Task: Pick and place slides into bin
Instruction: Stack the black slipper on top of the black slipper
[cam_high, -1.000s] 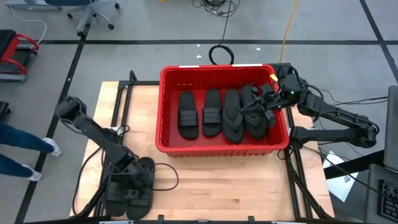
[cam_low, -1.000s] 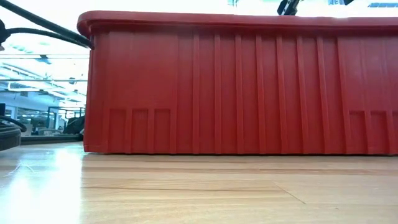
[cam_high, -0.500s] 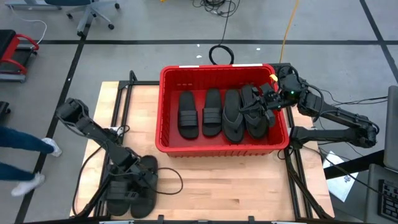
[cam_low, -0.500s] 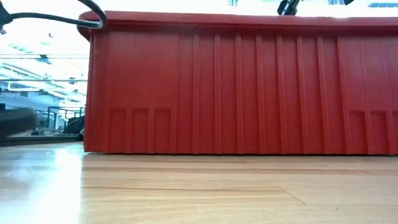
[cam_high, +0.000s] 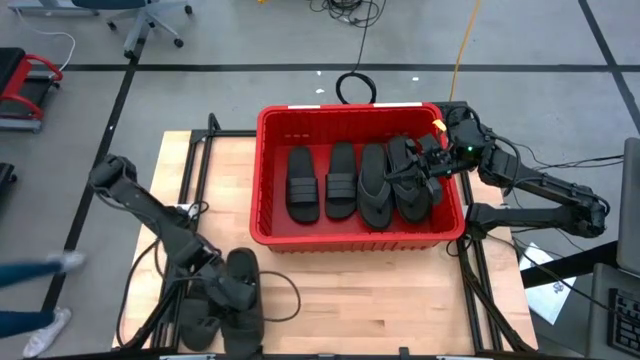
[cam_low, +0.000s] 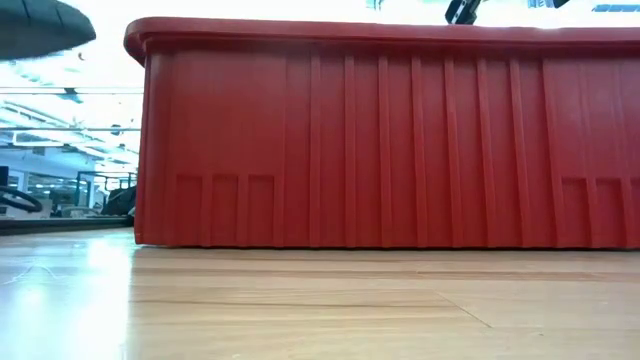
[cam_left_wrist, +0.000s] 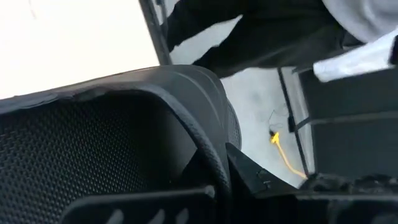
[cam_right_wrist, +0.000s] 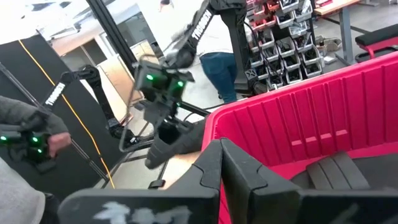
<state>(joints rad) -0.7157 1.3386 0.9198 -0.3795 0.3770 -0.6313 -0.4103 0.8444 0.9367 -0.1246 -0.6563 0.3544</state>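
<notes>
The red bin (cam_high: 350, 110) stands at the table's far middle, and its wall (cam_low: 380, 150) fills the low view. Several black slides (cam_high: 340, 182) lie side by side on its floor. At the near left, my left gripper (cam_high: 222, 282) is shut on one black slide (cam_high: 245, 292), which shows dark at the low view's upper left (cam_low: 40, 25). Another slide (cam_high: 195, 322) lies flat on the table beside it. My right gripper (cam_high: 432, 165) is shut with nothing in it, level above the bin's right end. My left gripper pinches the slide between its two fingers at its curved outer edge (cam_left_wrist: 208, 155). The ribbed surface (cam_left_wrist: 68, 155) fills the wrist view's lower left and hides the rest of the hold. The fingers slant down from the table's left. The slide (cam_right_wrist: 163, 144) hangs below them, clear of the table.
A black cable (cam_high: 280, 295) loops over the wood by the held slide. Bare table (cam_high: 380, 300) lies in front of the bin. A person's blurred legs (cam_high: 40, 265) pass the table's left side. Another person's hand (cam_right_wrist: 37, 140) holds a device at the right wrist view's left edge.
My left gripper has shut on a slide at the near left, then risen and rolled a little toward the table's right. The slide has come up off the table and out from beside the others. The person at the left has walked on.
</notes>
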